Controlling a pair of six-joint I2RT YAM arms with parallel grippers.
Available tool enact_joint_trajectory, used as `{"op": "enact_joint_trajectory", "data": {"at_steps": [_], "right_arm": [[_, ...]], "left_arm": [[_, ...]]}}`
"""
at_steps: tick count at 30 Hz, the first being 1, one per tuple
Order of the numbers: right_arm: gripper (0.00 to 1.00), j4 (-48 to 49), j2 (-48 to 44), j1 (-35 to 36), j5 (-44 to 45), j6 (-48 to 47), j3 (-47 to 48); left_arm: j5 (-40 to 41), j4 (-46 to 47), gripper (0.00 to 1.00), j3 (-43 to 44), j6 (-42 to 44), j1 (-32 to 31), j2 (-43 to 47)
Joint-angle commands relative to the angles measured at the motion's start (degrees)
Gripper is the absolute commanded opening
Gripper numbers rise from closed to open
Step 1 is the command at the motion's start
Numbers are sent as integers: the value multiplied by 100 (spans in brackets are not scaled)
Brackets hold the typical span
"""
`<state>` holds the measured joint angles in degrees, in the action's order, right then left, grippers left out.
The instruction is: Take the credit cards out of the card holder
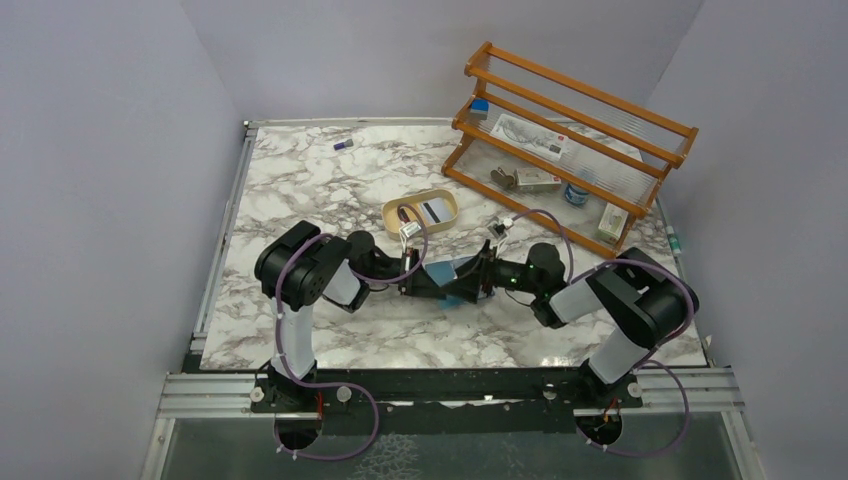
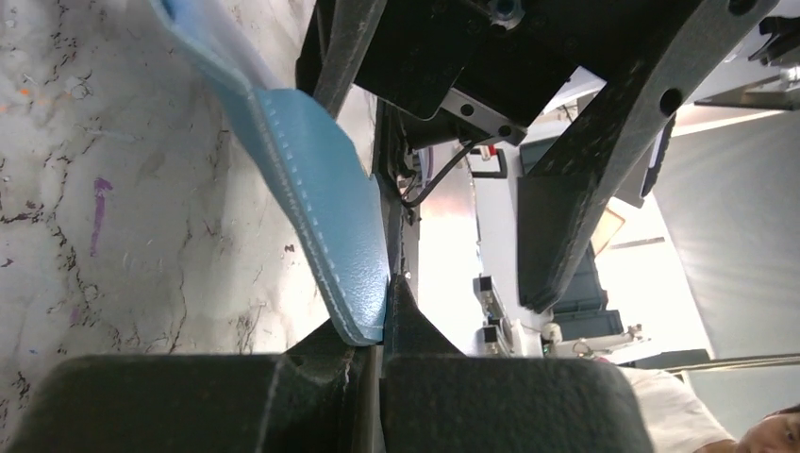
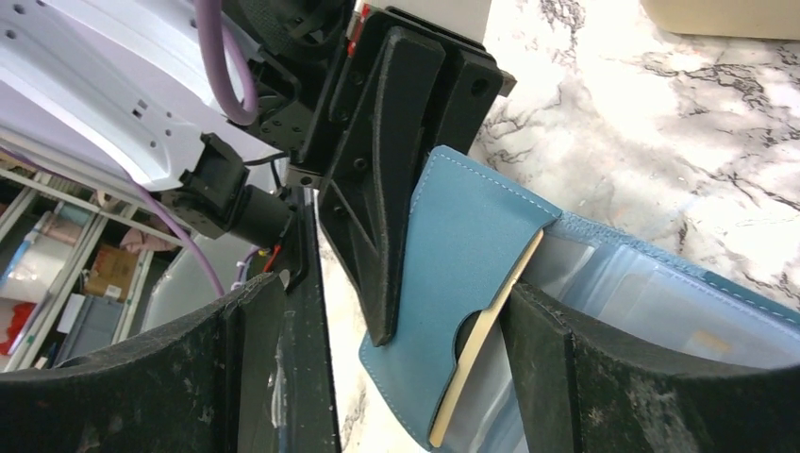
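Observation:
The teal-blue card holder [image 1: 458, 276] hangs open between my two grippers, just above the marble table's middle. My left gripper [image 1: 428, 283] is shut on the edge of one flap [image 2: 325, 198], as its wrist view shows [image 2: 382, 330]. My right gripper [image 3: 415, 377] is open, one finger on each side of that flap [image 3: 462, 236]. A yellowish credit card [image 3: 483, 340] sticks edge-on out of the flap's pocket, close to my right finger. The clear inner sleeves [image 3: 651, 293] show pale blue. Another card with a dark stripe [image 1: 433, 211] lies in the tan tray.
The tan oval tray [image 1: 395, 208] sits just behind the grippers. A wooden rack [image 1: 570, 130] with small boxes and a can stands at the back right. A small purple object [image 1: 343, 145] lies at the back left.

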<state>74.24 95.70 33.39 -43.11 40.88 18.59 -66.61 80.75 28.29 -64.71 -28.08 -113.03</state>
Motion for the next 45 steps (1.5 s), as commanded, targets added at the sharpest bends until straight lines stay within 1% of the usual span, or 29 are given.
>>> {"op": "enact_joint_trajectory", "data": {"at_steps": [1, 7, 11, 15, 24, 30, 34, 36, 37, 38, 39, 40, 41, 42, 45], "right_arm": [[86, -110, -314, 247, -985, 517, -98], [85, -698, -801, 215, -1073, 700, -5], [85, -914, -908, 214, -1213, 762, 11], [85, -652, -712, 217, -1281, 833, -115], [84, -637, -260, 386, -1127, 624, -86], [84, -454, -92, 509, -1076, 697, -45], [84, -349, 42, 624, -1057, 759, 57], [84, -296, 135, 659, -1050, 791, 118], [84, -274, 166, 671, -1044, 808, 138], [84, -242, 201, 669, -1033, 819, 144], [84, -235, 231, 670, -1020, 834, 153], [84, -230, 252, 674, -1008, 826, 154], [84, -226, 272, 678, -1000, 825, 142], [84, -227, 280, 678, -979, 825, 124], [83, -220, 308, 678, -909, 817, 65]], "left_arm": [[234, 466, 0, 94, 608, 39, 118], [227, 437, 0, 4, 921, 47, 24], [306, 340, 0, 2, 1061, 48, 36], [277, 335, 0, 97, 1033, 48, 66], [87, 356, 0, 417, 753, 48, 1], [88, 391, 0, 585, 640, 48, -114], [112, 380, 5, 711, 537, 49, -251], [113, 384, 13, 768, 478, 40, -319], [113, 401, 18, 777, 455, 43, -343], [117, 419, 26, 777, 443, 47, -351], [134, 430, 40, 773, 434, 48, -355], [151, 432, 52, 755, 433, 48, -347], [164, 445, 61, 742, 428, 52, -349], [183, 461, 66, 731, 424, 56, -345], [201, 587, 73, 683, 347, 81, -380]]}}
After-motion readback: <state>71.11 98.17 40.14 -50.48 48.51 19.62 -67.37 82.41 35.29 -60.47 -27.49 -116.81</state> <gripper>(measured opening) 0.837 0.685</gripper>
